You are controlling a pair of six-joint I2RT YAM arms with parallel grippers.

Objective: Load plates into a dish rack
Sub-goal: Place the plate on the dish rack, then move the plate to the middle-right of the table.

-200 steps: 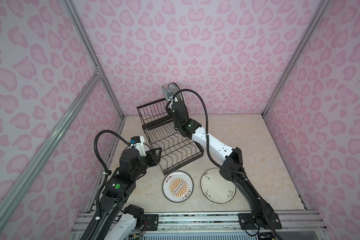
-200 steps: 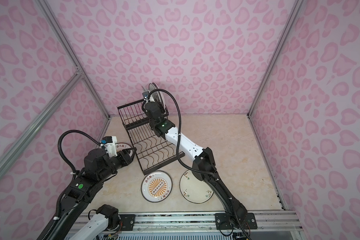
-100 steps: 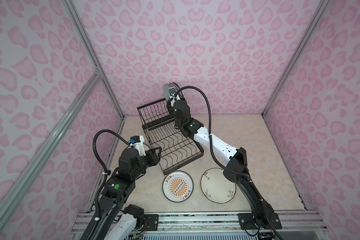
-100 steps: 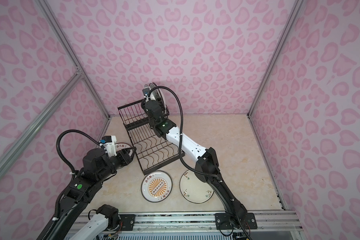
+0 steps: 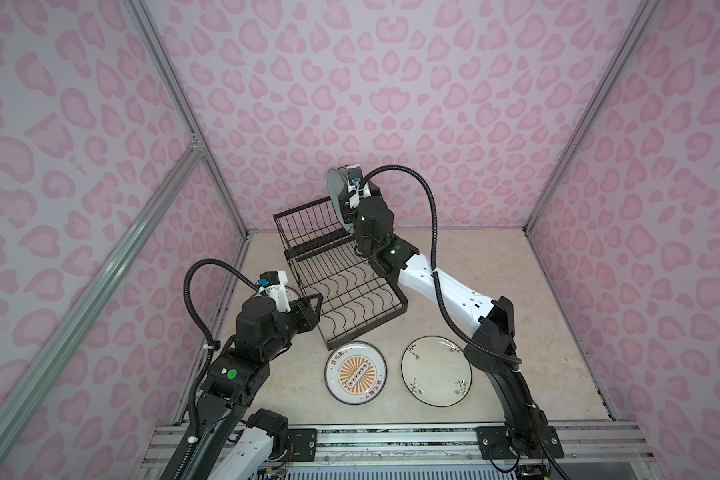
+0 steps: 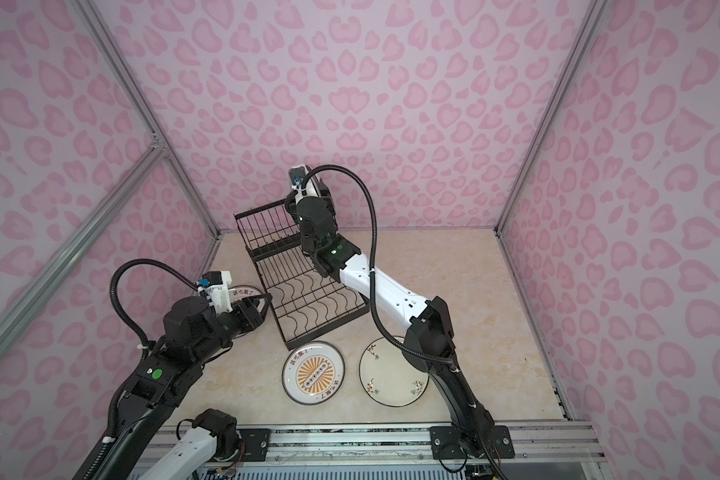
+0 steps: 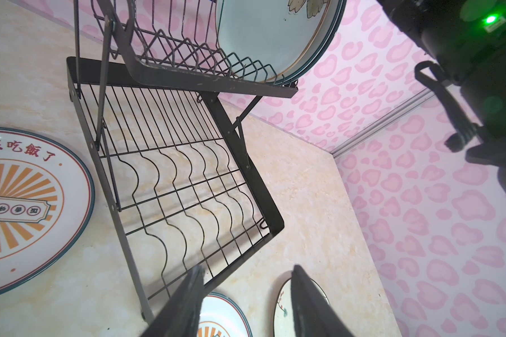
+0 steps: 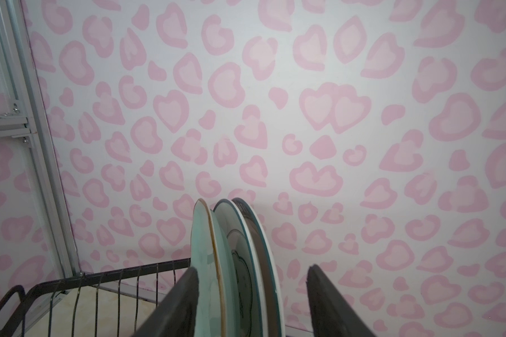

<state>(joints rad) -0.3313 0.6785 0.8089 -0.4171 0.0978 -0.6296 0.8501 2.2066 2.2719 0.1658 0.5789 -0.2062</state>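
Observation:
The black wire dish rack point(image 5: 403, 309) point(image 6: 308, 299) point(image 7: 263, 186) stands at the back middle. Three plates stand upright in its raised tier: a pale blue-green one point(image 8: 202, 233) point(image 7: 269, 38) point(image 5: 334, 187), a white emblem one point(image 8: 234, 233) and a navy-rimmed one point(image 8: 256, 230). My right gripper point(image 8: 253, 268) is open above them, its jaws on either side of their rims without touching. My left gripper point(image 7: 248, 267) point(image 5: 314, 303) point(image 6: 265, 303) is open and empty beside the rack's lower tray. Flat on the table lie a sunburst plate point(image 5: 356, 372) point(image 6: 313, 372), a cream floral plate point(image 5: 436, 371) point(image 6: 393, 372) and a second sunburst plate point(image 7: 27, 204) point(image 6: 244, 291).
Pink patterned walls with aluminium posts point(image 5: 208, 166) close in the table on three sides. The rack's lower tray point(image 7: 187, 181) holds nothing. The right arm point(image 5: 441, 286) reaches over the rack's right side.
My right gripper has opened and let go of the pale blue-green plate, which now stands in the rack, and it has risen slightly. The left arm has not moved.

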